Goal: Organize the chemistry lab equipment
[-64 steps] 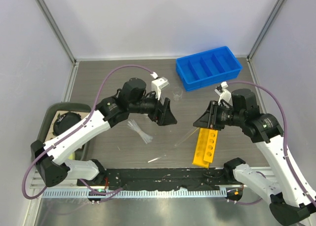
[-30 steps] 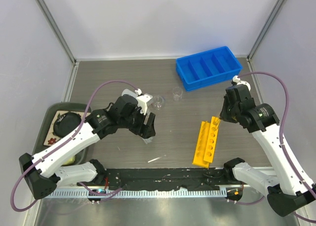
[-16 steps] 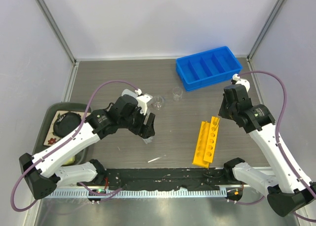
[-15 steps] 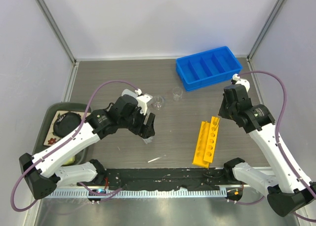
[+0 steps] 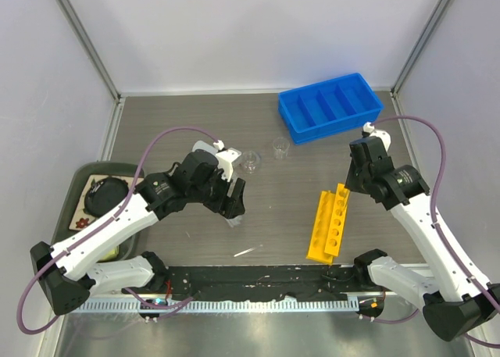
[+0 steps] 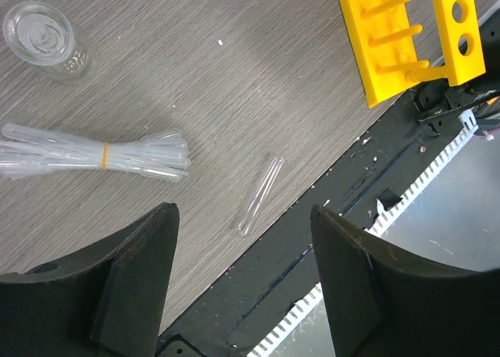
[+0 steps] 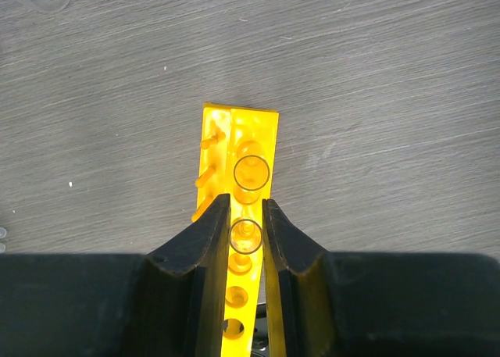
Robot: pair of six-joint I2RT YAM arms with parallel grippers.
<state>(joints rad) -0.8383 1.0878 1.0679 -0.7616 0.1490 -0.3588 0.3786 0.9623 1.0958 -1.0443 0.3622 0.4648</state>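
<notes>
My right gripper (image 7: 246, 201) is shut on a clear test tube (image 7: 246, 236), held upright over a hole of the yellow rack (image 7: 258, 130). A second tube (image 7: 251, 172) stands in the hole just beyond. In the top view this gripper (image 5: 349, 183) hangs over the rack's (image 5: 328, 226) far end. My left gripper (image 6: 244, 210) is open and holds nothing, above the table (image 5: 234, 201). Below it lie a banded bundle of pipettes (image 6: 101, 154) and a loose test tube (image 6: 260, 195). A small beaker (image 6: 47, 48) stands further off.
The blue compartmented bin (image 5: 330, 105) sits at the back right. Two small beakers (image 5: 251, 162) (image 5: 280, 147) stand mid-table. A dark green tray (image 5: 87, 177) is at the left edge. The black front rail (image 6: 336, 216) runs close to the loose tube.
My right gripper has shifted right, away and down over the rack, still holding the tube. The left arm has moved left and down.
</notes>
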